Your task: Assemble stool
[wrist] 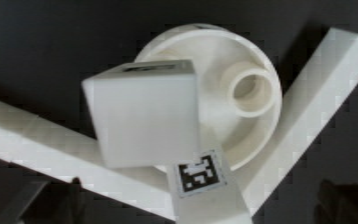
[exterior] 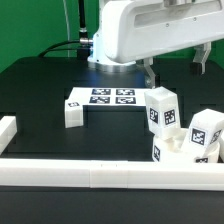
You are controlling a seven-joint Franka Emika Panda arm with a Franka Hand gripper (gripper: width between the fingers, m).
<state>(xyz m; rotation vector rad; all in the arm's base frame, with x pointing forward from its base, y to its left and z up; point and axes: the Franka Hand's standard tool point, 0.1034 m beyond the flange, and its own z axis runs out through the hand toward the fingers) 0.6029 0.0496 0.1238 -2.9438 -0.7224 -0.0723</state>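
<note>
Gripper (exterior: 176, 66) hangs at the exterior view's right, fingers wide apart and holding nothing. Seat (wrist: 197, 45) lies below it against the rail (exterior: 90, 178), not touching the fingers; in the wrist view a leg (wrist: 149, 112) overlaps the seat

Green-screen vibes, dark tabletop
Green backdrop (exterior: 30, 30) at the far side, black table (exterior: 40, 100) evenly lit, white border rails (exterior: 100, 178) along the near edge.
</note>
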